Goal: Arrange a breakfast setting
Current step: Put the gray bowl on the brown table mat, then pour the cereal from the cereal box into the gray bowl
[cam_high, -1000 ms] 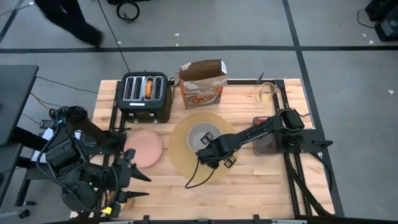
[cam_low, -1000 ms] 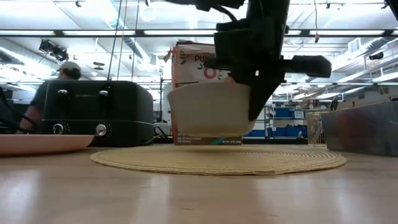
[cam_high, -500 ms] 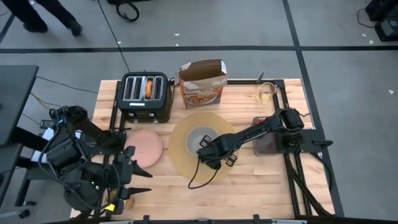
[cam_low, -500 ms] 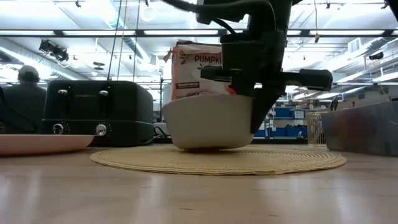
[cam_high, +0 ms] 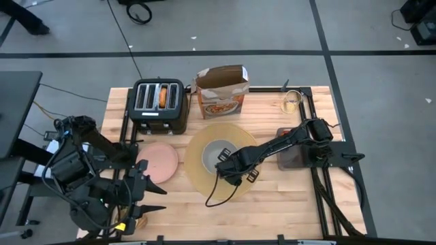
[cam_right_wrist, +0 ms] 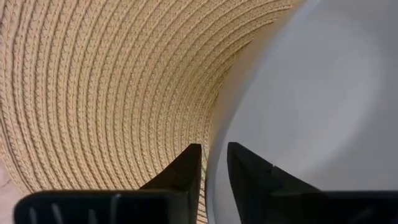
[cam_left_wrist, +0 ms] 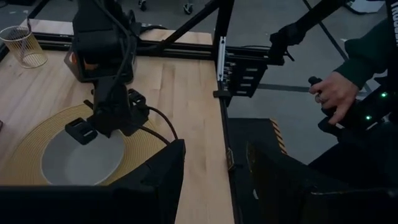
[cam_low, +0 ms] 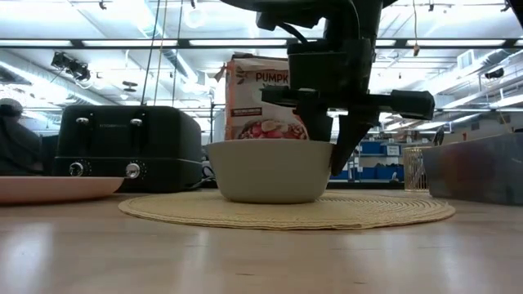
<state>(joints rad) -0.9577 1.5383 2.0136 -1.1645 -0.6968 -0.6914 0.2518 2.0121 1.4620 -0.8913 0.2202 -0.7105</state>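
The grey bowl point(cam_high: 218, 148) stands upright on its base in the middle of the round tan placemat point(cam_high: 197, 171); the low view shows it flat on the mat point(cam_low: 265, 171). My right gripper point(cam_high: 227, 162) is at the bowl's near right rim, opening. My left gripper point(cam_high: 145, 197) is open and empty at the table's near left corner. The pink plate point(cam_high: 161, 161) lies on the table left of the mat. The gold wire-mesh cup stands at the far right. A round toasted bread point(cam_high: 163, 95) sticks out of the toaster. My right gripper is letting go of the bowl's rim point(cam_right_wrist: 214, 134) on its near right side, one finger point(cam_right_wrist: 249, 168) inside the bowl and one finger point(cam_right_wrist: 186, 165) outside. The fingers point down from above. The bowl rests level with its base on the placemat point(cam_low: 286, 211).
A black four-slot toaster point(cam_high: 159, 105) and a brown cereal box point(cam_high: 221, 92) stand along the far edge. A grey container point(cam_high: 291, 158) sits at the right, under my right arm. A person's hand point(cam_left_wrist: 329, 93) shows beyond the table.
My right gripper has gone down with the bowl. The bowl was lifted and tilted above the placemat; now it stands level on the mat.
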